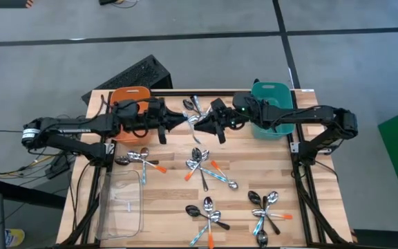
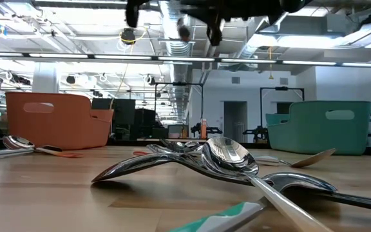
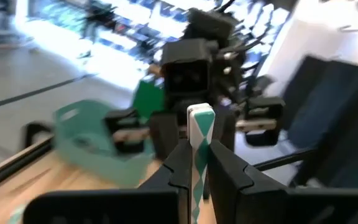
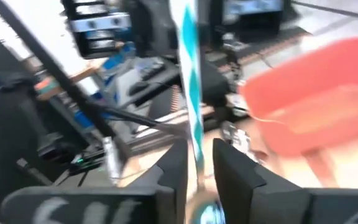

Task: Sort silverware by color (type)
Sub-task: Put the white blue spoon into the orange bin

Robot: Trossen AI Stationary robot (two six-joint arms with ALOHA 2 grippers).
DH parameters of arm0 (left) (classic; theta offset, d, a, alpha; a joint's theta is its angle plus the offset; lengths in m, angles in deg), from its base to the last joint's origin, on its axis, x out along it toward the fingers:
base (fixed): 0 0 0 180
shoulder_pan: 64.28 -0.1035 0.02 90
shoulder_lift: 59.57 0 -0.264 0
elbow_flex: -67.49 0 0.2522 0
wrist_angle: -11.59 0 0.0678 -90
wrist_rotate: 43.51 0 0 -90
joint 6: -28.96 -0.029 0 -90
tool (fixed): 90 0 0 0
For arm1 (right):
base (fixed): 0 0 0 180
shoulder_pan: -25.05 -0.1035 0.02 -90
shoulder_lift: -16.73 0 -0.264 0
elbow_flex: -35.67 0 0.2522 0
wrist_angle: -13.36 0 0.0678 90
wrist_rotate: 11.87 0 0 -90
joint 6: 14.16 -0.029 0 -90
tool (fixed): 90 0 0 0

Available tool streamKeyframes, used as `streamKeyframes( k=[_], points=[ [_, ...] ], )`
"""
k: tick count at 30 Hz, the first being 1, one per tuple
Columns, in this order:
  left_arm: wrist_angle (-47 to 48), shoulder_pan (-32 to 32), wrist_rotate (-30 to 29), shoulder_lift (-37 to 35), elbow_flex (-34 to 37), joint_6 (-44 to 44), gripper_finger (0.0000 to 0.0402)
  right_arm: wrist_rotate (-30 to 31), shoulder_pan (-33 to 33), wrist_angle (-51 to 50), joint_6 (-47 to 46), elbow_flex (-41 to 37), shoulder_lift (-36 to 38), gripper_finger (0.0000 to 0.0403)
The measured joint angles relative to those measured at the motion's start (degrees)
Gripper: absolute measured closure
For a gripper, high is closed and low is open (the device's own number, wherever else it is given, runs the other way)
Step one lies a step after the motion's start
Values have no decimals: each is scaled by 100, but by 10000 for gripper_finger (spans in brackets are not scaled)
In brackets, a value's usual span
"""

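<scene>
A spoon with a light-blue and white striped handle (image 1: 194, 122) is held above the table's far middle, between my two grippers, which face each other. My left gripper (image 1: 188, 123) (image 3: 196, 168) is shut on it. My right gripper (image 1: 201, 124) (image 4: 201, 155) comes from the opposite side, its fingers opening around the same handle (image 4: 190, 74). Other spoons lie on the table in clusters: silver, black, orange-handled and blue-handled (image 1: 206, 169) (image 1: 209, 214) (image 1: 268, 211) (image 1: 140, 159). A few more rest near the far edge (image 1: 195, 107). My left gripper pinches the striped handle (image 3: 199, 146) between its two fingers, coming level from the table's left. The handle's free end (image 3: 201, 113) sticks out past the fingertips toward the right gripper, and the spoon is lifted clear. My right gripper has the same handle (image 4: 197, 140) between its two fingers, coming level from the table's right. The striped length runs on beyond its fingertips. Blur hides the exact place of contact.
An orange bin (image 1: 130, 93) stands at the far left under the left arm, and a teal bin (image 1: 271, 90) at the far right under the right arm. A clear plastic tray (image 1: 119, 204) lies at the near left. In the low view, spoons (image 2: 227, 158) lie close to the camera.
</scene>
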Motion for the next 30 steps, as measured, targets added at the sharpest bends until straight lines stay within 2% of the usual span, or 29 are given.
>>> streamKeyframes(
  k=[7, 13, 19, 26, 30],
  points=[
    [2591, -214, -992, -1100, -54, 548, 390, 144, 314, -660, -491, 0, 0, 262],
    [5211, -325, -1943, -1628, -672, 1242, 390, 138, 458, -845, -493, 0, 0, 260],
    [6640, -491, -2483, -1542, -1185, 1769, 390, 136, 638, -902, -467, 0, 0, 263],
    [8124, -978, -2519, -987, -1207, 2396, 390, 135, 811, -1089, -448, 0, 0, 264],
    [8374, -1210, -2395, -612, -1207, 2444, 382, 135, 840, -1396, -344, 0, 0, 264]
  ],
)
